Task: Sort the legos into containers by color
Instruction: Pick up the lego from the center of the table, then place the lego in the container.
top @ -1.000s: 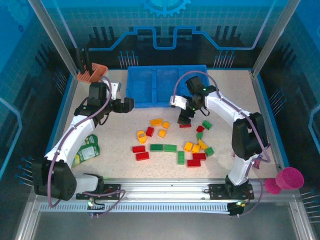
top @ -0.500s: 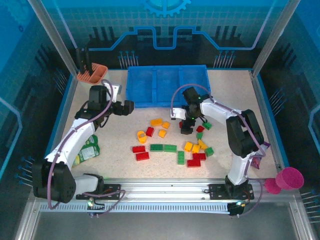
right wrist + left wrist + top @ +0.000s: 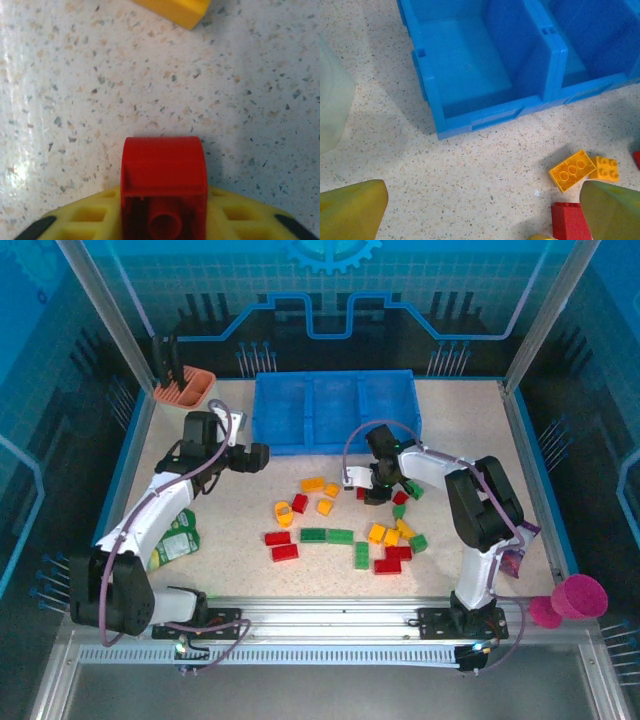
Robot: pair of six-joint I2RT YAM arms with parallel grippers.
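Over the last second the right gripper (image 3: 374,492) has dropped from near the blue tray (image 3: 300,447) to the bench (image 3: 230,520), in among the legos (image 3: 325,535). The left gripper (image 3: 256,454) has barely shifted.

From above, the legos lie scattered mid-bench, well apart from the tray at the far side. The left gripper hangs just before the tray's left front corner.

On the left wrist, the fingers (image 3: 350,210) stand wide apart over bare bench. Two yellow-orange bricks (image 3: 572,170) and a red block (image 3: 568,220) lie between them and the tray.

On the right wrist, the yellow fingers (image 3: 75,222) are closed on a red brick (image 3: 163,185), its hollow underside facing the camera. A yellow brick (image 3: 172,11) lies beyond it.
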